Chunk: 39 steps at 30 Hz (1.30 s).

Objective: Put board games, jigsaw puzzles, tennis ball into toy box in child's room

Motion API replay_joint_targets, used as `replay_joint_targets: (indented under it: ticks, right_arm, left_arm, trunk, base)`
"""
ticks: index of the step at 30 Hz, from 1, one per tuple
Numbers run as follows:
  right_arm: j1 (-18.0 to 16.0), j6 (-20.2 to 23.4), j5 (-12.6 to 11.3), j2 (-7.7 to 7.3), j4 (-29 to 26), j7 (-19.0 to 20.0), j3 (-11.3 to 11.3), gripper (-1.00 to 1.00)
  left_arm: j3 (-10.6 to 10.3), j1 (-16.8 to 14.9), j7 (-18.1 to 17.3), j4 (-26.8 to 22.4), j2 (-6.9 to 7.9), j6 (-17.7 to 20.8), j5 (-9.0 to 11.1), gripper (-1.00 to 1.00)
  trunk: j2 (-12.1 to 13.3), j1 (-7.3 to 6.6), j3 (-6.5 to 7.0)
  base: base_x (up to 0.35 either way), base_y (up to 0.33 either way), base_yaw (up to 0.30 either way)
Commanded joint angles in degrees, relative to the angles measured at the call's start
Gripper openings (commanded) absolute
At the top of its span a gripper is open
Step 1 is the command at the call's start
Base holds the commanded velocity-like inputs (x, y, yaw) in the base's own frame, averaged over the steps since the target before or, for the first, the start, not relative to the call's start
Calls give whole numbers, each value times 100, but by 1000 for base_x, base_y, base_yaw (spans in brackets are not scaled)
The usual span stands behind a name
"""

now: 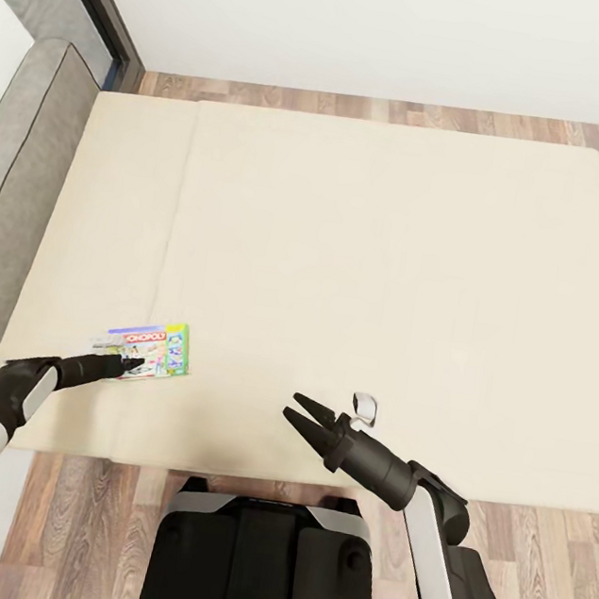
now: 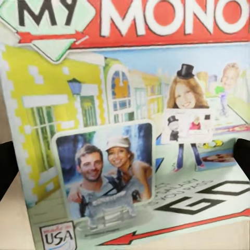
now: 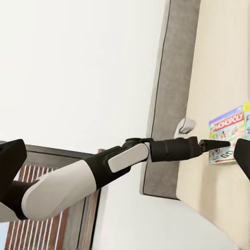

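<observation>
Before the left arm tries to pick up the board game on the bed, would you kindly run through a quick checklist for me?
1. Board game lying flat on the bed: ok.
2. Left gripper at the game's near edge: ok.
3. Left fingers actually closed on the box: cannot tell.
4. Right gripper open and apart from the game: ok.
5. Small white part mounted on the right arm's wrist, identity unclear: cannot tell.
6. Bed around the game free of obstacles: ok.

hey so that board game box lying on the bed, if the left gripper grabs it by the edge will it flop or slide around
The board game looks like a thin, flat printed box, so it probably stays stiff and feels light. It lies flat on the cream bed, so it is unlikely to roll or tip. The left gripper may have trouble getting under an edge.
</observation>
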Motion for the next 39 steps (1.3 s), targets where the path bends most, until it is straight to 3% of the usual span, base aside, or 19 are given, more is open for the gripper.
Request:
replay_joint_targets:
  ticks: [1, 39]
  right_arm:
    - [-2, 39, -33, 2, 0, -3, -2, 100]
    - [-2, 39, -32, -15, 0, 14, -4, 100]
  left_arm:
    - [5, 4, -27, 0, -69, 63, 42, 100]
    - [0, 4, -100, -249, -85, 110, 41, 100]
  trunk:
    - [-6, 5, -6]
    - [-6, 5, -6]
  base:
    - [0, -84, 0]
    - [0, -165, 0]
